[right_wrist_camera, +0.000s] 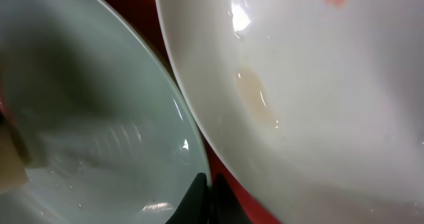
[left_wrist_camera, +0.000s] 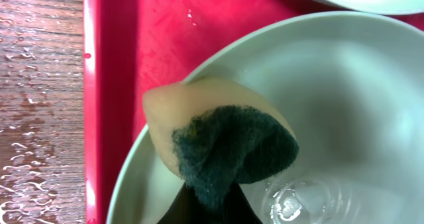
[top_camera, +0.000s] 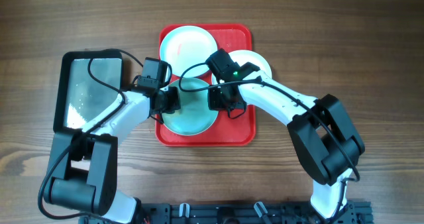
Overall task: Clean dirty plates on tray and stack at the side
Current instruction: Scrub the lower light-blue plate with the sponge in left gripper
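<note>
The red tray (top_camera: 242, 134) holds three plates. A pale turquoise plate (top_camera: 187, 44) lies at the back, a white plate (top_camera: 257, 61) at the right, and a second turquoise plate (top_camera: 193, 114) at the front. My left gripper (top_camera: 171, 103) is shut on a yellow sponge with a green scouring face (left_wrist_camera: 218, 138) and presses it on the left inner rim of the front plate (left_wrist_camera: 344, 98), which is wet. My right gripper (top_camera: 224, 99) is shut on that plate's right rim (right_wrist_camera: 99, 105), beside the white plate (right_wrist_camera: 318, 105), which carries a reddish smear and a pale stain.
A black-rimmed metal pan (top_camera: 93, 88) with water in it stands left of the tray. The wood table beside the tray's left rim (left_wrist_camera: 99, 85) is spotted with water drops (left_wrist_camera: 33, 118). Both arms reach in over the tray's front half.
</note>
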Motion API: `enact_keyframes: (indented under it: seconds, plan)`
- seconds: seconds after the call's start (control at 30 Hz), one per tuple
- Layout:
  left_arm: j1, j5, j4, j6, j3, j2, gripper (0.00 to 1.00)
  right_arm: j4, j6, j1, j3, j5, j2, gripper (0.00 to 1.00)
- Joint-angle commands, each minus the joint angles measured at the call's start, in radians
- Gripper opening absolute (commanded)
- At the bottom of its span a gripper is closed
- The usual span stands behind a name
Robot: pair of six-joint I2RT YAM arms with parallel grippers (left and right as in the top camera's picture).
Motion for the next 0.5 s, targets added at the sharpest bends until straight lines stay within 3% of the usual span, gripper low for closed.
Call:
enact_keyframes:
  seconds: [0.0, 0.47]
  plan:
    - [-0.016, 0.134, -0.02, -0.013, -0.043, 0.074, 0.04, 0.012, -0.007, 0.008, -0.006, -0.056, 0.011, 0.05]
    - [-0.063, 0.193, -0.049, -0.012, -0.043, 0.074, 0.06, 0.017, -0.011, 0.008, -0.006, -0.056, 0.011, 0.04]
